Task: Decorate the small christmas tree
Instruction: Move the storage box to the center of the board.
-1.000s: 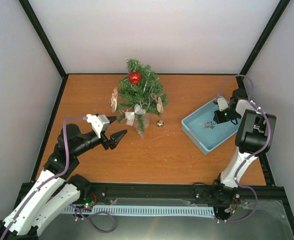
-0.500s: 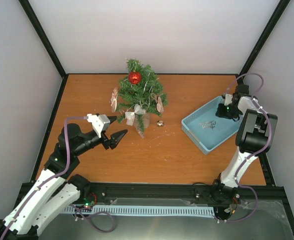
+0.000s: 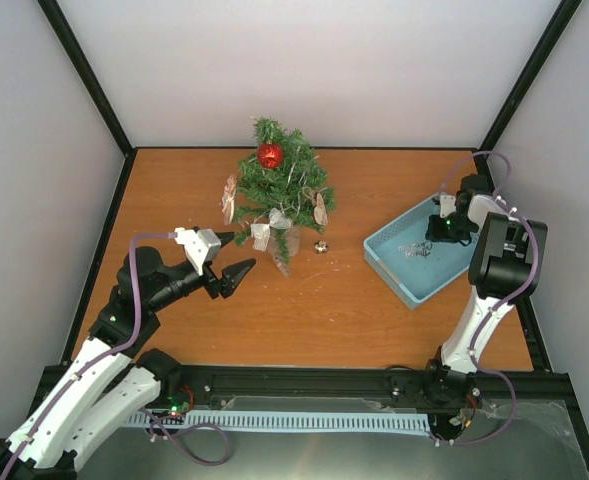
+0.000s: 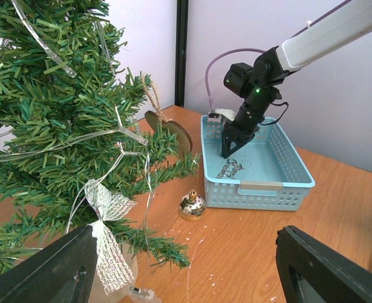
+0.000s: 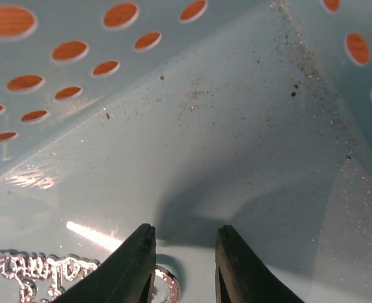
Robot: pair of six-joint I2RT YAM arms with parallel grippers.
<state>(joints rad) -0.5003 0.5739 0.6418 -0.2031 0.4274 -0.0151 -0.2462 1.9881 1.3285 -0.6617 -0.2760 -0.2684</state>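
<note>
- Tree tips are just past our left gripper, which is nearest us, jaws wide apart and holding nothing.
- We see a gold bell on the table beside the tree, which stands mid-back.
- Off right, our right gripper is down in the blue basket, jaws a little apart over a silver charm.

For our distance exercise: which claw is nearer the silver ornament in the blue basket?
Right. The right claw is inside the blue basket, just above the silver ornament; the left claw is well away, by the small christmas tree.
</note>
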